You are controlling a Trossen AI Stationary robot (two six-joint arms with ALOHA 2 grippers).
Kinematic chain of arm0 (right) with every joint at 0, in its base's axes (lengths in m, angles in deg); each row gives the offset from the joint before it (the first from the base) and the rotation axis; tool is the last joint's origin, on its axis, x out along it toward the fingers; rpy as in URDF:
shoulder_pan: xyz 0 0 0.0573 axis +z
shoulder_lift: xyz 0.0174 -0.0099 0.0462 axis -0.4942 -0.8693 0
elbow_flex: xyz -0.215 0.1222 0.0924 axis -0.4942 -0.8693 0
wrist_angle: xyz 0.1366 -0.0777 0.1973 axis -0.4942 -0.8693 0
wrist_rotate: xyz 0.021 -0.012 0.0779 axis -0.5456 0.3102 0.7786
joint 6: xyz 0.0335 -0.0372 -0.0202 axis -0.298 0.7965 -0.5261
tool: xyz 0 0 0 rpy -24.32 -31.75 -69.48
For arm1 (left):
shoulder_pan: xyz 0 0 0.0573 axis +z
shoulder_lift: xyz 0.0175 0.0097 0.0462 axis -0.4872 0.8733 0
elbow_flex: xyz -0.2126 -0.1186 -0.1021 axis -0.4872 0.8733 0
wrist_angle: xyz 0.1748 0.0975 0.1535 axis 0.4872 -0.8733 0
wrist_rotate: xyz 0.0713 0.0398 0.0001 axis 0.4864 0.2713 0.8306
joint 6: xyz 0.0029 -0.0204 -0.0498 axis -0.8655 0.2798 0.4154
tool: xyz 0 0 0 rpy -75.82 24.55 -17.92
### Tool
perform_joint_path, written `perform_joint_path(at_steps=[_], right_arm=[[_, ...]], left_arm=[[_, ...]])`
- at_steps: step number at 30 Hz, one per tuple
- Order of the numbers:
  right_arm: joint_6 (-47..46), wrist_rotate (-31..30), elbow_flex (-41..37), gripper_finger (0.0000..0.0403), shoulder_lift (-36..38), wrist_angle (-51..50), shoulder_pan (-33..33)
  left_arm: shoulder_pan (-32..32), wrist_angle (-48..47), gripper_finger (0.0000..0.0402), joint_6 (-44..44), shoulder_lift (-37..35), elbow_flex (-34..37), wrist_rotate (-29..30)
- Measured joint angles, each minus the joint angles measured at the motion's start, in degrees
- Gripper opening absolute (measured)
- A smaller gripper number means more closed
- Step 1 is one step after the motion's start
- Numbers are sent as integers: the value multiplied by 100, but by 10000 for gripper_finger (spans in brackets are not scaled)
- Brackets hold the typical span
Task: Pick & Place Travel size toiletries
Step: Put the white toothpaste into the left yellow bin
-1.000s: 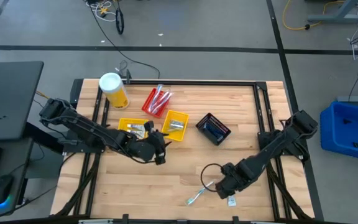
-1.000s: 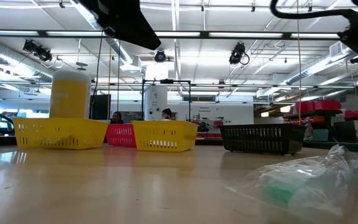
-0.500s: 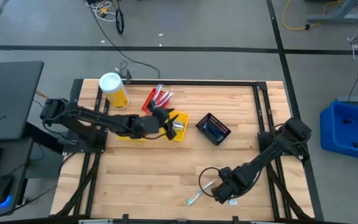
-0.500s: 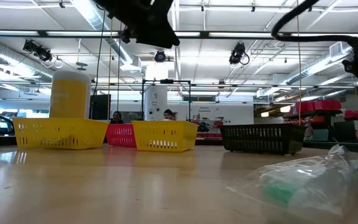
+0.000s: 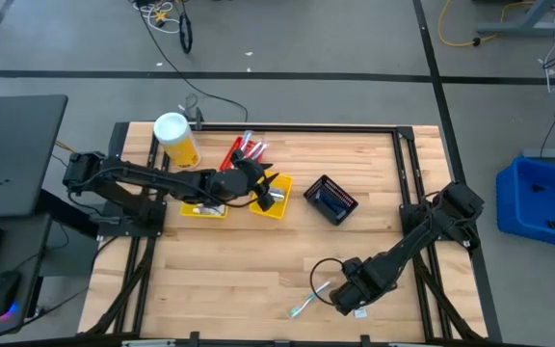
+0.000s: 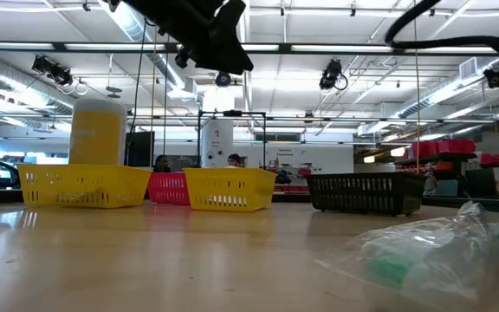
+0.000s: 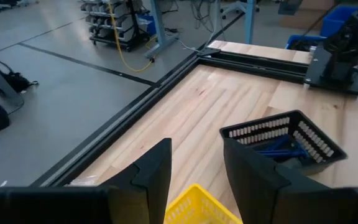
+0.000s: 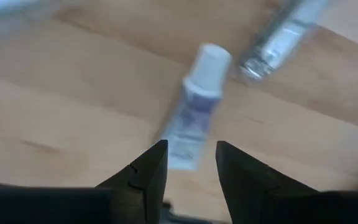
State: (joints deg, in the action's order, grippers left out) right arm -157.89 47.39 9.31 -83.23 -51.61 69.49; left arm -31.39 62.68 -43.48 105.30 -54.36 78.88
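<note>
The pale plank table (image 5: 258, 260) carries slotted plastic bins: two yellow bins (image 5: 205, 199) side by side, a red bin (image 5: 236, 154) behind them and a black bin (image 5: 331, 200) with blue toothbrushes (image 7: 278, 146) inside. A crinkly clear-wrapped toothbrush (image 5: 306, 301) lies near the front edge. The left gripper (image 7: 194, 165) hangs above the right-hand yellow bin, fingers parted and empty. The right gripper (image 8: 188, 163) hovers low near the front edge, jaws apart around a small white toothpaste tube (image 8: 193, 109) lying flat, not visibly clamped.
</note>
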Motion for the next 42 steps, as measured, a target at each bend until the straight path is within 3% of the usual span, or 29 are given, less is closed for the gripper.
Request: perform_joint_path(at_steps=[7,19,28,36,42], right_arm=[[-253,-294,-505,145,7,1039,-6],[136,-124,-571,142,6,858,-13],[303,-111,-239,140,0,-94,-19],[449,-383,-497,142,2,470,-19],[578,-386,-770,165,6,536,3]], left_arm=[[-2,-5,153,-10,0,0,-278],[-2,-7,153,3,0,0,-506],[-2,-11,153,79,0,0,-520],[-2,-68,153,156,0,0,-555],[-2,-119,153,159,0,0,-557]])
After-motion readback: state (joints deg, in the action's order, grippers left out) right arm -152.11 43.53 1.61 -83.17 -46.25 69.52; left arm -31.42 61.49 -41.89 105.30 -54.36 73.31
